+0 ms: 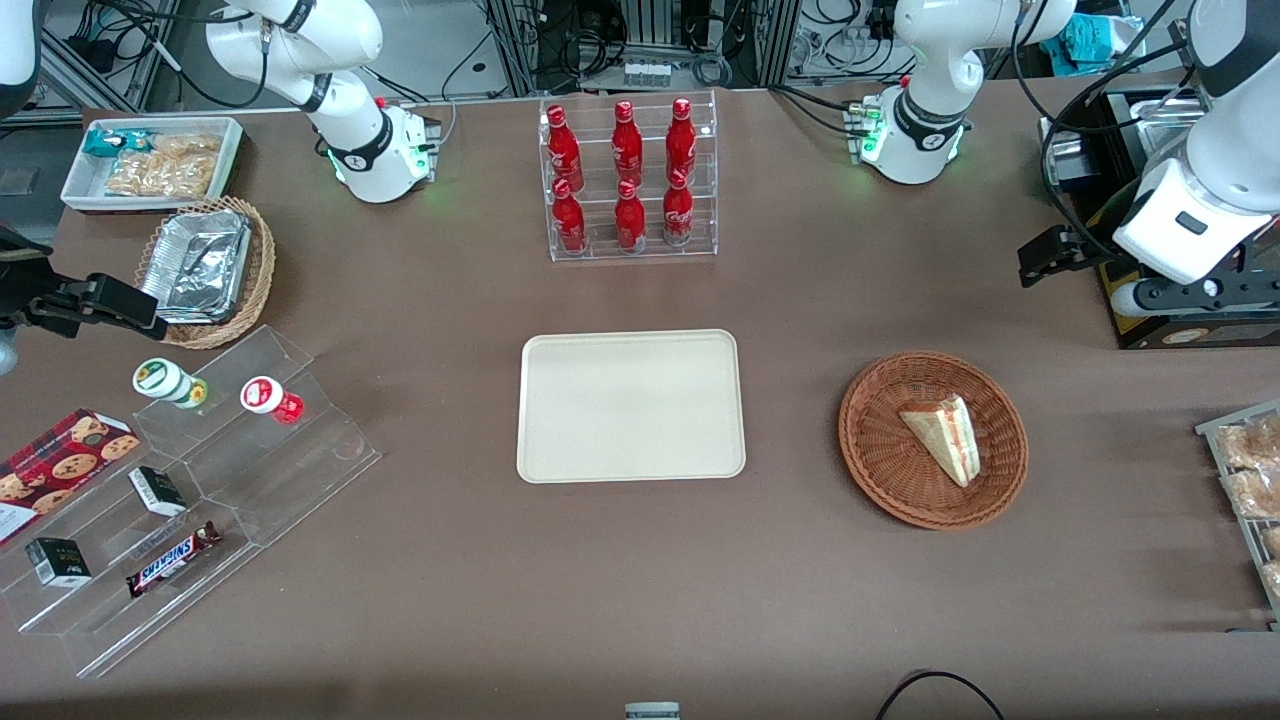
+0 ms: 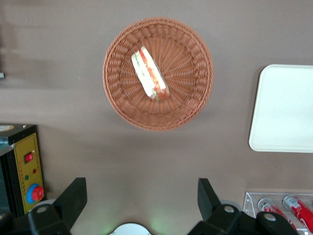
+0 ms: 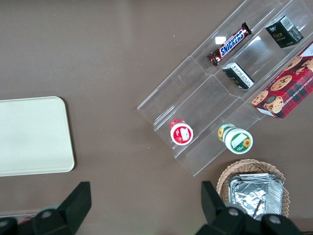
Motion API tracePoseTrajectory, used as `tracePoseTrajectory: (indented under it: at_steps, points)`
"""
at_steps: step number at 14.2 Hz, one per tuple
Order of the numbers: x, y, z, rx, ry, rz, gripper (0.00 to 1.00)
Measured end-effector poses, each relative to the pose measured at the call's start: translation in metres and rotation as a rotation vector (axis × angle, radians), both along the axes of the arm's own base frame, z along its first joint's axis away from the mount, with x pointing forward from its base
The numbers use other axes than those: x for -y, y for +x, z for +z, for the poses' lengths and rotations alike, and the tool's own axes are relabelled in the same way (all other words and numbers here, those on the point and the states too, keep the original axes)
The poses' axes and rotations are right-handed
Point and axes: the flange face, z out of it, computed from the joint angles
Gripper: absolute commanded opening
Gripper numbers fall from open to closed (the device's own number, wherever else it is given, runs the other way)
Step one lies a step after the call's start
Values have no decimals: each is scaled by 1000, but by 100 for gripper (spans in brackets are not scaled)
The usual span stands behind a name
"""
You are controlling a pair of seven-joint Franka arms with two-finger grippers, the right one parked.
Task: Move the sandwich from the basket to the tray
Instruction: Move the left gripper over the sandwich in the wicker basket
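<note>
The sandwich [image 1: 945,437], a pale bread wedge with red and green filling on its cut side, lies in the round reddish-brown basket [image 1: 872,450] on the table. The cream tray [image 1: 630,405] lies flat beside the basket, toward the parked arm's end, with nothing on it. My left gripper [image 1: 1042,262] hangs high above the table, farther from the front camera than the basket and more toward the working arm's end. The left wrist view shows the sandwich [image 2: 149,73] in the basket [image 2: 188,98] well apart from the gripper [image 2: 141,198], which is open and holds nothing. The tray's edge [image 2: 283,107] shows there too.
A clear rack of red bottles [image 1: 628,180] stands farther from the front camera than the tray. A black control box [image 2: 27,171] sits close to the gripper. A wire rack of pastries [image 1: 1250,480] lies at the working arm's table end. A step display [image 1: 190,490] stands toward the parked arm's end.
</note>
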Motion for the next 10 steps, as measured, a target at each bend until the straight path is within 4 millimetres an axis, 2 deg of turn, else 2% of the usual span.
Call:
tracePoseTrajectory:
  at_steps: [3, 5, 7, 10]
  points:
    - [0, 2, -4, -1, -3, -22, 100]
    - [0, 6, -20, -27, -3, -28, 100]
    - [-1, 17, -51, -56, -5, -29, 100]
    - [-2, 37, -111, -61, -13, -25, 100]
